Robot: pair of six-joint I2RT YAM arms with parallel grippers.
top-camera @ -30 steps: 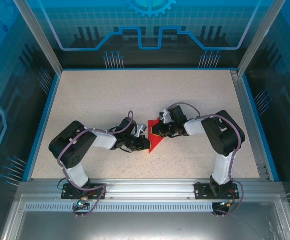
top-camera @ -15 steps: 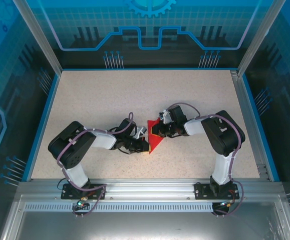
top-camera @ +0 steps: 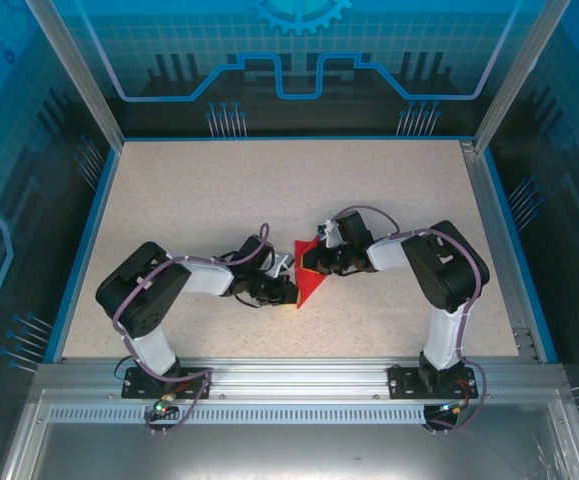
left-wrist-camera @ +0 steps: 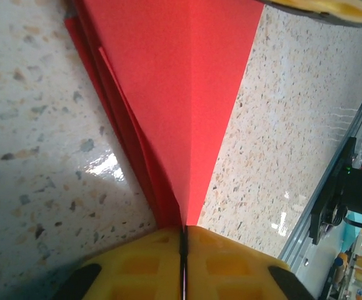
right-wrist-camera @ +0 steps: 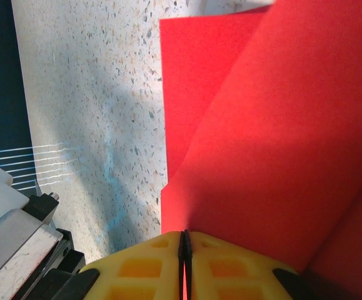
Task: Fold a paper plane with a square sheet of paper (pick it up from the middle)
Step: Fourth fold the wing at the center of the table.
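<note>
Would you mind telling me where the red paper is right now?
The red paper sits mid-table in the top view, pressed down by the right hand, with the left hand at its near tip.

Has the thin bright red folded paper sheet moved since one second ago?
No, not visibly. In the top view the red paper sheet keeps its gap to the table's blue far edge, pressed down by the right gripper while the left gripper's closed fingers move along it.

From high up behind the arm bases (top-camera: pixel 159 378), the overhead camera looks down and forward across the whole worktop (top-camera: pixel 219 190). The left gripper (left-wrist-camera: pixel 184 236) and right gripper (right-wrist-camera: pixel 184 239) each carry a camera just behind its jaws, staring at close range along the red sheet (top-camera: pixel 309 282) near the worktop's middle, the patch all three views share.
</note>
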